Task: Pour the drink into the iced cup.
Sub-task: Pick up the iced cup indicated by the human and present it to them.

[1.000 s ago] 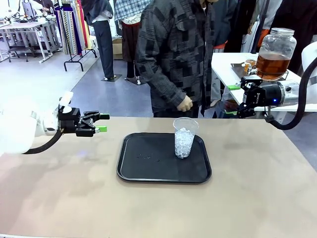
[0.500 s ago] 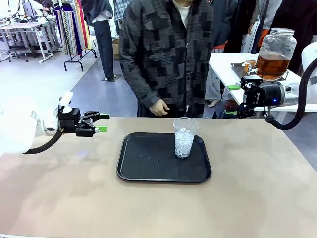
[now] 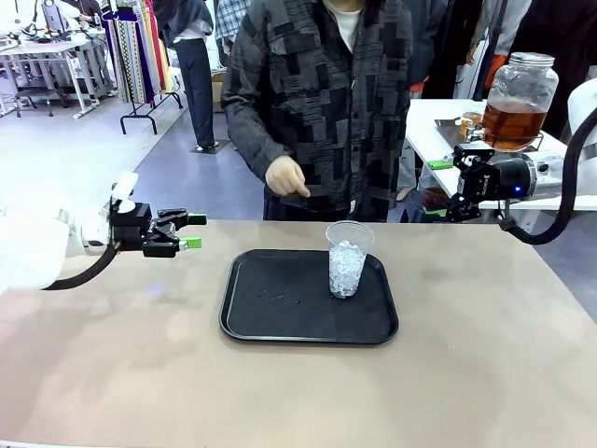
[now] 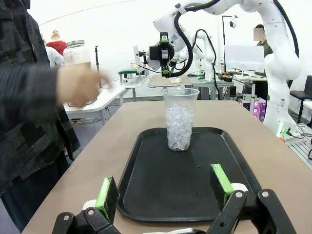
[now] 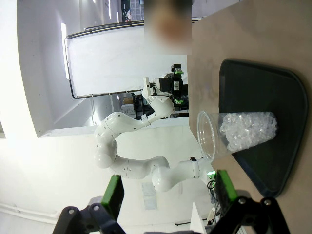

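On a white side table [image 3: 422, 126] at far right, the drink [image 3: 508, 123] shows amber-brown in a lidded glass jar [image 3: 520, 79], while left gripper [image 3: 194, 231] and right gripper [image 3: 437, 189] both gape wide, empty.

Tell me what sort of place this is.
Probably a robotics lab hall staged as a drink counter: a tea dispenser jar on a white side table, an iced cup on a black tray, a clothes rack behind.
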You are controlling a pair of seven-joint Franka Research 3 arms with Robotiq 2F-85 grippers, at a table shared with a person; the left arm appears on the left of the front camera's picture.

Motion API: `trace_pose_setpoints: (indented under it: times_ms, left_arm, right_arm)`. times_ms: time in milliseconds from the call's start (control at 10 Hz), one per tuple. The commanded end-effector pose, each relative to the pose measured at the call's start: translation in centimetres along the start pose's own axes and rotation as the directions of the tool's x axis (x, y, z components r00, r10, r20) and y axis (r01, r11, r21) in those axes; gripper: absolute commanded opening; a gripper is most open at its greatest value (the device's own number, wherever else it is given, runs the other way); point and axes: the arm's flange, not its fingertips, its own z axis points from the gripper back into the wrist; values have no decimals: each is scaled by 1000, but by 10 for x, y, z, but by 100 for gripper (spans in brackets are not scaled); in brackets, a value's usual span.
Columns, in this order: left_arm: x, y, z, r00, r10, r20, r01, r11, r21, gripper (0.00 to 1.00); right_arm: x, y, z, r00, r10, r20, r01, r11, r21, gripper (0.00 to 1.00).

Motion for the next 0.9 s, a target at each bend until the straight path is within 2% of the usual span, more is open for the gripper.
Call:
trace_pose_setpoints:
  times_ms: [0, 800]
  left_arm:
    - [1, 0, 0, 1000, -2, 4, 2, 1000, -1, 100]
    - [1, 0, 0, 1000, -2, 4, 2, 1000, -1, 100]
  right_arm:
    - [0, 1, 0, 1000, 3, 5, -3, 1000, -4, 100]
    - [0, 1, 0, 1000, 3, 5, -3, 1000, -4, 100]
